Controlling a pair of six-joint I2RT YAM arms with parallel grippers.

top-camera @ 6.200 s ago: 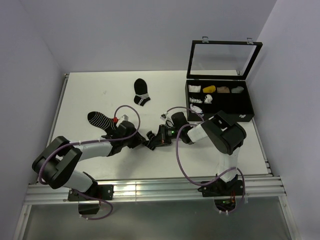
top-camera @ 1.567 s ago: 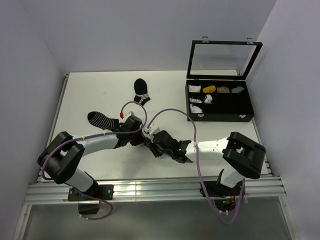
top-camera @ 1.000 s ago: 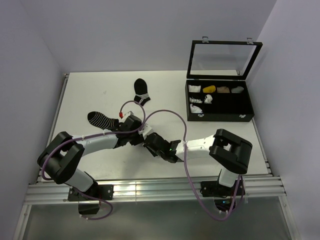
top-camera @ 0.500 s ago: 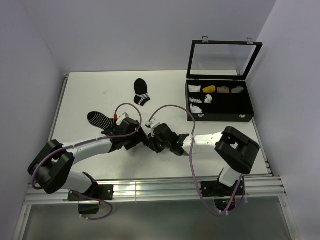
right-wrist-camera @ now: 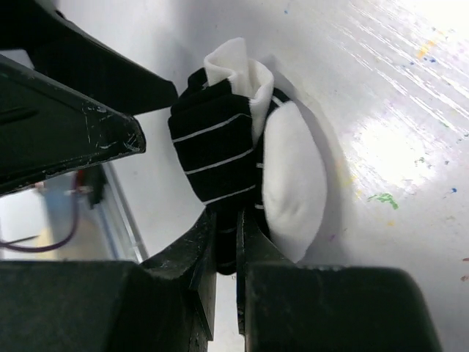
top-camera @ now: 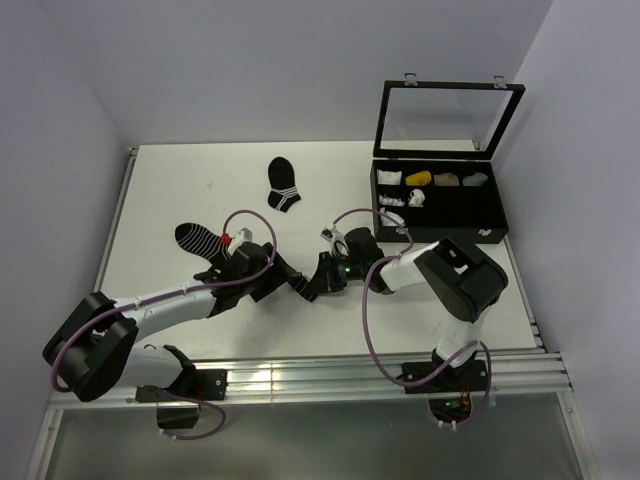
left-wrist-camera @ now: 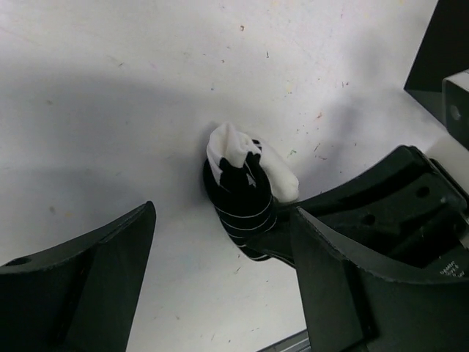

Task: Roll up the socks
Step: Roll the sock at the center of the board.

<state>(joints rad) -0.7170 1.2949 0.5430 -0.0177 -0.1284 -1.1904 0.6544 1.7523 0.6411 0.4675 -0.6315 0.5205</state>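
The socks (right-wrist-camera: 234,150) are rolled together into one small bundle, black with thin white stripes and a white toe bulging at one side. The bundle (left-wrist-camera: 245,187) rests on the white table. My right gripper (right-wrist-camera: 227,224) is shut on the black fabric at its near end. My left gripper (left-wrist-camera: 221,216) stands open, its fingers (left-wrist-camera: 88,282) wide on either side of the bundle and touching nothing. In the top view both grippers meet at the table's middle, left gripper (top-camera: 286,281), right gripper (top-camera: 314,283), and the bundle shows between them.
A black sock with white bands (top-camera: 283,183) lies at the back. A black sock with thin white stripes (top-camera: 198,238) lies left, beside the left arm. A black compartment box (top-camera: 440,228) with its glass lid raised stands at the right.
My left gripper has opened, let go of the bundle and drawn back a little. My right arm has turned a little in place, its gripper still pinching the bundle.
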